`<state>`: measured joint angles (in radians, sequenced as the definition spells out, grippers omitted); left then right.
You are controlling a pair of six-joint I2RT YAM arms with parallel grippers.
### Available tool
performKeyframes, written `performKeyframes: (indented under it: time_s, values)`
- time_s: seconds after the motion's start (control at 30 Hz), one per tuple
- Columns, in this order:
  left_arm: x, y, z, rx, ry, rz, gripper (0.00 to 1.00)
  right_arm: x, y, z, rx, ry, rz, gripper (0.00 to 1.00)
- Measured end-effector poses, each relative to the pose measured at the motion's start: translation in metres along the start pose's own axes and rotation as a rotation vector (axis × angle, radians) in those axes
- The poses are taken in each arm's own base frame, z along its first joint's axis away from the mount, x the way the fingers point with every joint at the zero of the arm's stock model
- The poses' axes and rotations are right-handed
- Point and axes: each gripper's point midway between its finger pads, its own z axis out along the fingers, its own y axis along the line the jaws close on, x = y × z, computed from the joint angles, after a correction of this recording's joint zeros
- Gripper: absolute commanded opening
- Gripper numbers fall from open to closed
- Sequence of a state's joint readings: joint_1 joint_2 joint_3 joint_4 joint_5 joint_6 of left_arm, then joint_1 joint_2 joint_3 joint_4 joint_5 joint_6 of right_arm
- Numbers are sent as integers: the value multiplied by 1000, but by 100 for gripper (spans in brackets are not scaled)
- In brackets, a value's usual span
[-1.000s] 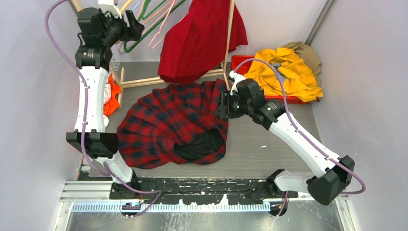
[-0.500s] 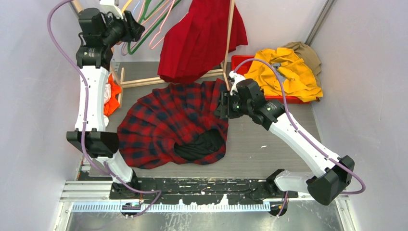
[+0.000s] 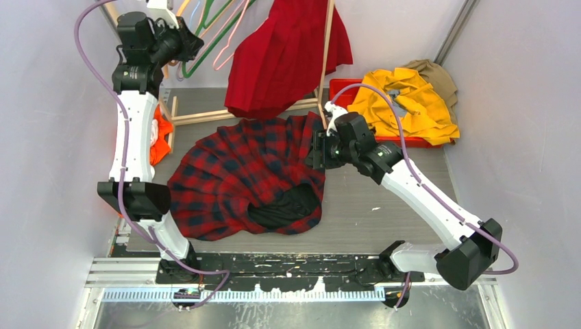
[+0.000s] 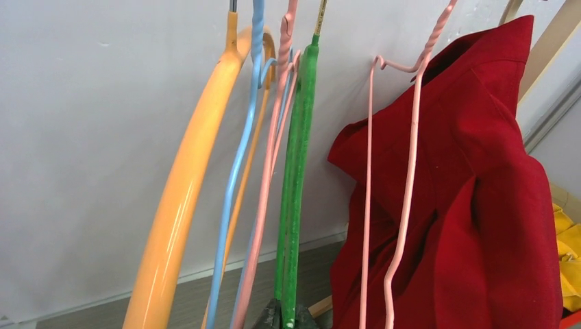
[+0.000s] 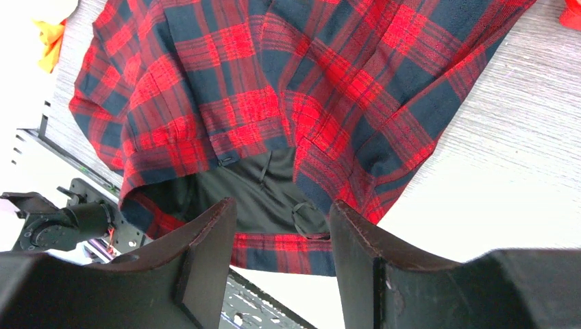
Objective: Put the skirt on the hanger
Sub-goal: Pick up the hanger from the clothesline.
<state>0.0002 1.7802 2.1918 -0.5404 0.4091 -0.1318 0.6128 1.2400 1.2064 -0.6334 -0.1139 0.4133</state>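
The skirt (image 3: 288, 55), red-and-black plaid, lies spread on the table; a bright red garment on the wooden rack at the back fills the right of the left wrist view (image 4: 479, 205). Several coloured hangers hang to its left: orange (image 4: 185, 185), blue (image 4: 236, 171), pink (image 4: 411, 137) and green (image 4: 298, 171). My left gripper (image 3: 192, 42) is raised at the rack, shut on the green hanger's bar (image 4: 301, 319). Over the table's middle, my right gripper (image 3: 316, 151) (image 5: 282, 205) is open with nothing between its fingers.
The red-and-black plaid skirt (image 3: 246, 178) (image 5: 274, 89) lies spread on the table under the right gripper. A red bin (image 3: 337, 88) with yellow clothes stands at the back right. An orange cloth (image 3: 161, 137) lies by the left arm. The rack's wooden base (image 3: 205, 115) crosses the back.
My left gripper has closed onto the green hanger's bar and shifted slightly. The right arm and the garments have not moved.
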Motion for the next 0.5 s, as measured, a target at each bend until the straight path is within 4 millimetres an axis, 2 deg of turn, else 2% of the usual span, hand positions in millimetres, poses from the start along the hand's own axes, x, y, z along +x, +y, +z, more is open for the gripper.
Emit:
performKeyframes:
  time_s: [0.27, 0.5]
  values:
    - [-7, -4, -5, 5, -16, -6, 7, 2, -2, 5, 6, 14, -7, 58]
    - [-29, -12, -24, -1, -86, 16, 3, 3, -3, 7, 8, 18, -9, 58]
